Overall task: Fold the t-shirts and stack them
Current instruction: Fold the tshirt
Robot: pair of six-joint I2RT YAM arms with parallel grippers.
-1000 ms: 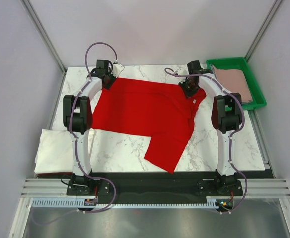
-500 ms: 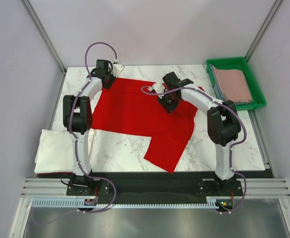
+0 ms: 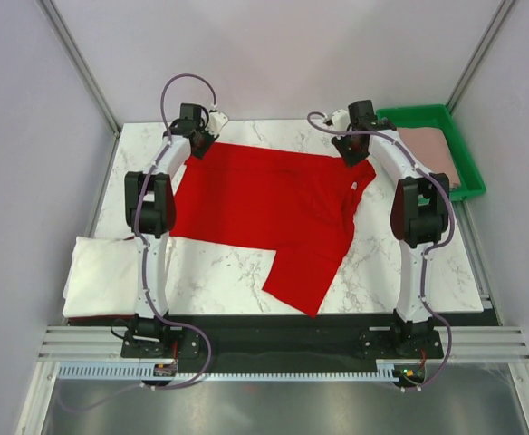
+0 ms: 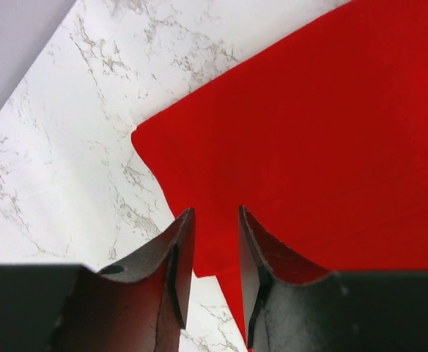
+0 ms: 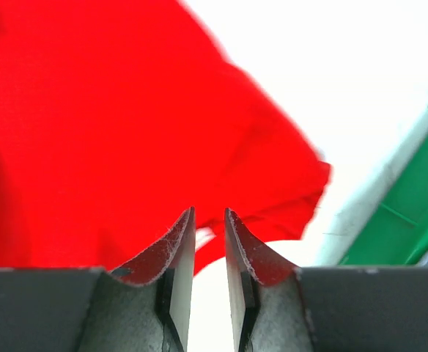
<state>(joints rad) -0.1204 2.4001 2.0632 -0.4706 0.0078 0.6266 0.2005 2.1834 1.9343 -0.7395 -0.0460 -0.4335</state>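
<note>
The red t-shirt [image 3: 264, 204] lies spread on the marble table [image 3: 409, 263], one sleeve reaching toward the near edge, its white neck label [image 3: 356, 184] at the right. My left gripper [image 3: 197, 145] hovers over the shirt's far left corner; in the left wrist view this gripper [image 4: 215, 213] is open, with red cloth [image 4: 309, 132] and bare marble below. My right gripper [image 3: 348, 149] is over the far right corner and, in the right wrist view [image 5: 209, 211], open and empty above the red cloth [image 5: 111, 132]. The white t-shirt [image 3: 101, 276] lies folded at the near left. The pink t-shirt [image 3: 432, 154] lies in the tray.
A green plastic tray [image 3: 425, 111] stands at the far right corner of the table, its edge showing in the right wrist view [image 5: 412, 220]. Grey walls close in the back and both sides. Bare marble [image 4: 67, 147] lies left of the shirt's corner.
My right gripper swung left over the shirt, then came back to the far right corner, and its jaws parted. The left gripper's jaws opened a little wider in place.
</note>
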